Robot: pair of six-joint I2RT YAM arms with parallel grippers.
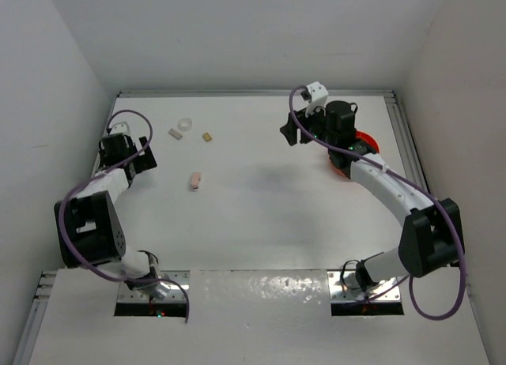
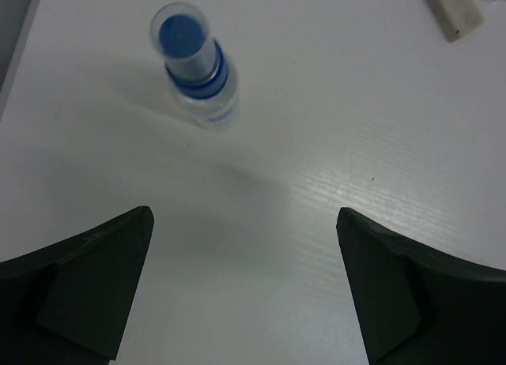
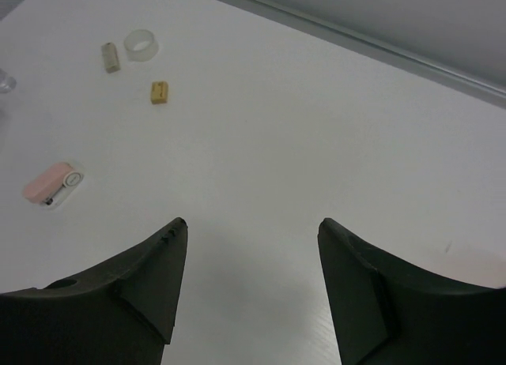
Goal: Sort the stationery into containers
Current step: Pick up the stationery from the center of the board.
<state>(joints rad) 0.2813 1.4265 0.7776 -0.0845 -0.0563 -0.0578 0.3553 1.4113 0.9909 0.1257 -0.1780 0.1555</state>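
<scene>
A clear bottle with a blue cap (image 2: 198,69) stands on the white table just ahead of my left gripper (image 2: 245,223), which is open wide and holds nothing. From above, the left gripper (image 1: 141,156) is at the table's left side. The right gripper (image 1: 291,133) hovers open and empty at the back right; in its own view the right gripper (image 3: 251,223) has only bare table between its fingers. The orange tub (image 1: 368,141) lies mostly hidden under the right arm. Loose on the table are a clear tape ring (image 1: 186,126), a beige block (image 1: 175,133), a tan block (image 1: 207,136) and a pink piece (image 1: 195,180).
White walls close the table in on the left, back and right. The right wrist view shows the tape ring (image 3: 141,45), beige block (image 3: 110,57), tan block (image 3: 159,92) and pink piece (image 3: 54,183) far to its left. A beige block (image 2: 452,9) lies beyond the bottle.
</scene>
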